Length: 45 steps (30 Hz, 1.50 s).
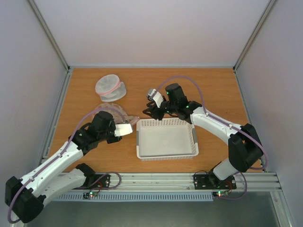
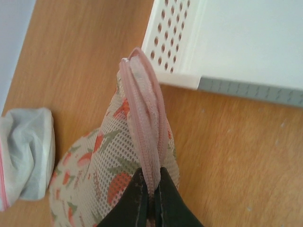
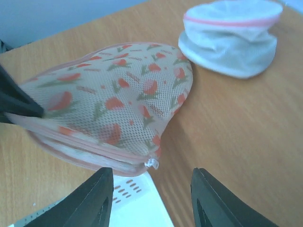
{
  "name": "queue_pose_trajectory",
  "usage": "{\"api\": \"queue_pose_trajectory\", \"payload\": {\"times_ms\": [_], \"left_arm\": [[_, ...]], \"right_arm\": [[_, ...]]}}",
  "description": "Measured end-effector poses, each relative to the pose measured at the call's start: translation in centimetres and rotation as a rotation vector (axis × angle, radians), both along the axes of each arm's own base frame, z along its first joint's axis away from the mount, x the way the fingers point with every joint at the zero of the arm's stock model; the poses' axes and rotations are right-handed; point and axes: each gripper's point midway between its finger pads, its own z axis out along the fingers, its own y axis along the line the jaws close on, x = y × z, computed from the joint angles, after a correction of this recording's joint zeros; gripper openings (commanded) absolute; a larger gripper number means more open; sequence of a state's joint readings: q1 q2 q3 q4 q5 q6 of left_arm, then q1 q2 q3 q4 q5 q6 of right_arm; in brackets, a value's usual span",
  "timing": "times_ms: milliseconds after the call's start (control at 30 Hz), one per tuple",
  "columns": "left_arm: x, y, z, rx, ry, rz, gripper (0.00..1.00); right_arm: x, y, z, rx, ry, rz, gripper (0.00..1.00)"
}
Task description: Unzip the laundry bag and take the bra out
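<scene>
The laundry bag [image 3: 109, 99], cream mesh with a red-and-green print and pink zipper trim, lies on the table left of the white basket; it also shows in the top view [image 1: 116, 112] and the left wrist view [image 2: 94, 161]. My left gripper [image 2: 152, 189] is shut on the bag's pink zipper trim [image 2: 144, 104]. My right gripper [image 3: 151, 189] is open just in front of the bag's end, where the small white zipper pull [image 3: 152, 163] hangs between and a little beyond my fingers. The bag is zipped. The bra is hidden.
A white perforated basket [image 1: 166, 138] sits mid-table, its corner close to the bag [image 2: 180, 78]. A round white mesh pouch with pink rim [image 1: 110, 88] stands behind the bag, also in the right wrist view [image 3: 232, 35]. Enclosure walls ring the wooden table.
</scene>
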<state>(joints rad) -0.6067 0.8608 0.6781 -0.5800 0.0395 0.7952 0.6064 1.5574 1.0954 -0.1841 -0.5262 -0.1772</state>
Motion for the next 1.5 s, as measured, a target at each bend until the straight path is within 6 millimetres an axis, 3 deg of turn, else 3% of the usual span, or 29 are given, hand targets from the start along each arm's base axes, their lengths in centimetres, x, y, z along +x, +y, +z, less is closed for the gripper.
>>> {"api": "queue_pose_trajectory", "payload": {"times_ms": [100, 200, 400, 433, 533, 600, 667, 767, 833, 900, 1000, 1100, 1167, 1200, 1233, 1267, 1333, 1500], "left_arm": [[0.7, 1.3, -1.4, 0.054, 0.011, 0.047, 0.01], [0.7, 2.6, -2.9, 0.098, 0.033, 0.073, 0.01], [-1.6, 2.6, -5.3, 0.14, 0.123, -0.01, 0.01], [-2.1, 2.3, -5.5, 0.141, 0.136, -0.031, 0.07], [-3.2, 1.6, -5.8, 0.139, 0.163, -0.09, 0.65], [-3.7, 1.4, -6.0, 0.138, 0.178, -0.118, 0.88], [-4.2, 1.2, -6.0, 0.133, 0.19, -0.134, 0.98], [-4.3, 1.1, -5.2, 0.094, 0.188, -0.116, 1.0], [-3.7, 0.9, -3.7, 0.038, 0.172, -0.072, 0.99], [-2.2, 1.2, -0.9, -0.066, 0.136, 0.044, 0.99], [1.3, 3.6, 3.9, -0.243, 0.048, 0.308, 0.99], [4.0, 9.4, 8.6, -0.46, -0.064, 0.693, 0.99], [4.2, 13.0, 10.2, -0.575, -0.121, 0.896, 0.99], [3.7, 14.9, 10.9, -0.68, -0.147, 1.024, 0.99], [3.7, 14.9, 10.9, -0.68, -0.147, 1.024, 0.99], [3.3, 17.8, 11.1, -0.753, -0.191, 1.163, 0.99], [2.2, 20.2, 10.1, -0.862, -0.212, 1.305, 0.99], [-0.1, 24.0, 4.1, -1.015, -0.165, 1.619, 0.99]], "right_arm": [[-0.7, 0.8, 1.2, -0.004, -0.064, 0.01, 0.46], [-2.1, 2.3, 0.9, -0.029, -0.087, 0.043, 0.47], [-5.1, 5.0, 0.0, -0.046, -0.08, 0.122, 0.48], [-5.1, 5.1, -0.3, -0.049, -0.072, 0.121, 0.49], [-4.6, 5.1, -1.0, -0.062, -0.06, 0.099, 0.5], [-4.2, 5.1, -1.5, -0.073, -0.053, 0.078, 0.51], [-3.7, 5.2, -1.5, -0.078, -0.052, 0.057, 0.51], [-2.9, 5.3, -0.9, -0.069, -0.055, 0.022, 0.52], [-2.4, 5.6, -0.1, -0.049, -0.057, -0.005, 0.52], [-1.4, 6.1, 1.2, -0.014, -0.069, -0.038, 0.52], [-0.3, 7.0, 2.4, 0.041, -0.067, -0.087, 0.52], [0.6, 8.3, 2.5, 0.058, -0.063, -0.129, 0.54], [0.5, 9.9, 2.0, 0.047, -0.07, -0.132, 0.59], [0.1, 11.0, 1.8, 0.038, -0.077, -0.127, 0.68], [-0.4, 12.2, 1.5, 0.029, -0.082, -0.117, 0.75], [-1.0, 13.5, 1.2, 0.018, -0.09, -0.103, 0.79], [-2.3, 15.6, 0.5, 0.0, -0.098, -0.079, 0.96], [-4.9, 19.7, -2.4, -0.091, -0.151, -0.031, 0.98]]}}
